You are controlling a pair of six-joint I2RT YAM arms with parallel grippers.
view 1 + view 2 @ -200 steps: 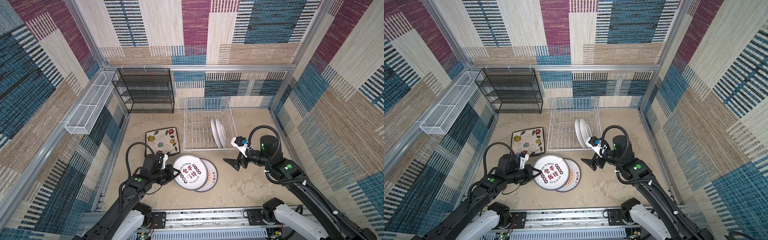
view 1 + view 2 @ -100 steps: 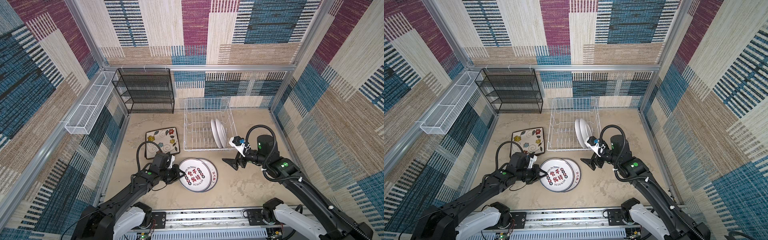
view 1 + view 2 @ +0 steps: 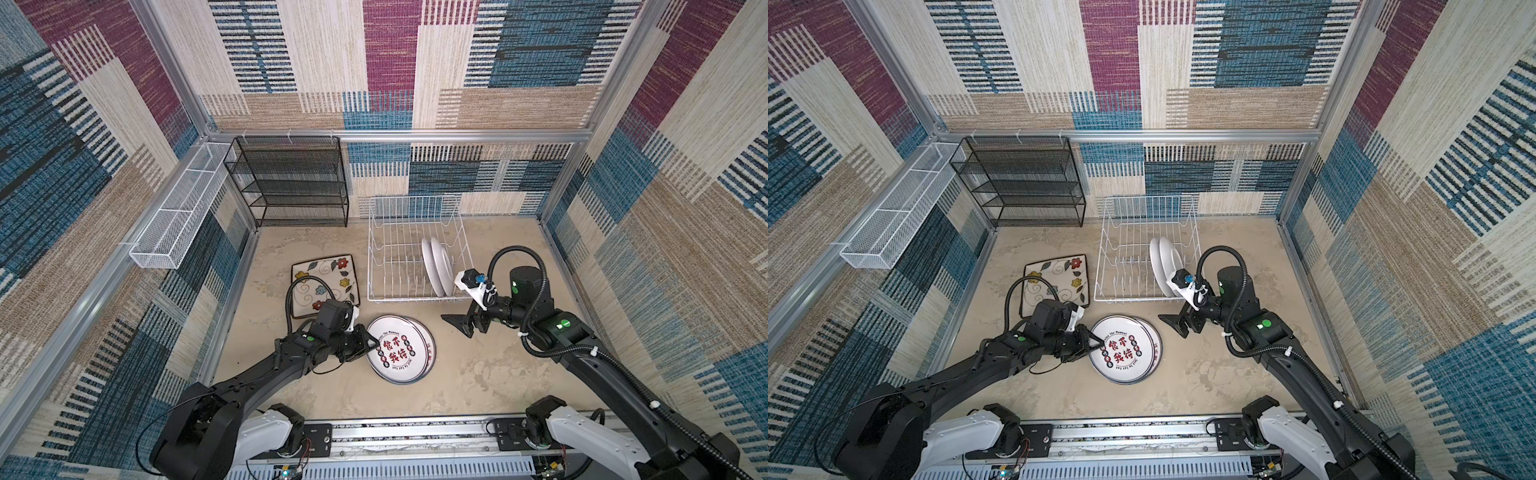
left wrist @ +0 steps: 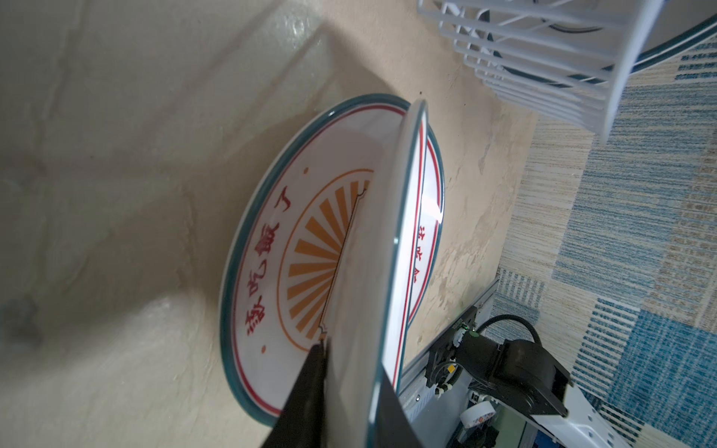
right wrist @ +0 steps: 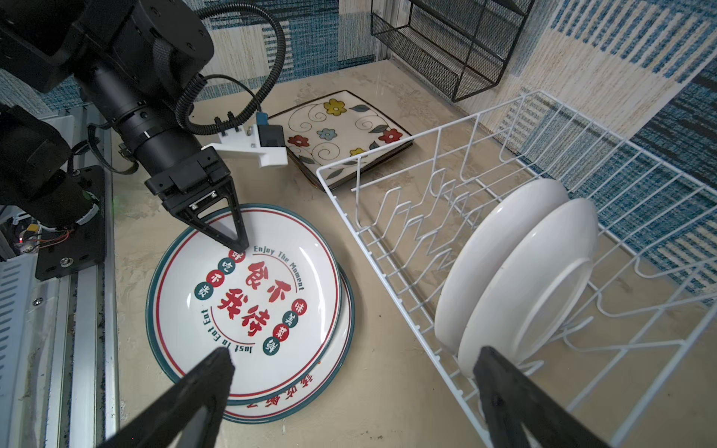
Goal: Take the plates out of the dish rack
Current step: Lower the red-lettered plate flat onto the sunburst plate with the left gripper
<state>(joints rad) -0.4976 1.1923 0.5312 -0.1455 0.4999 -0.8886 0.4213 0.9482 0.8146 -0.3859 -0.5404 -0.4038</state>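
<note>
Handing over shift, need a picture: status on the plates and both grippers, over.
Left gripper astride rim of top round plate, grip unclear. Right gripper open beside rack. Two plates remain in rack. Nothing blocking.

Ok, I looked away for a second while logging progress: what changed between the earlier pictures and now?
The left gripper carried the top round plate rightward and lowered it onto the lower round plate. It still straddles the rim, and whether it has let go is unclear. Unchanged: the open right gripper beside the dish rack, the two white plates in it, and the square plate.
</note>
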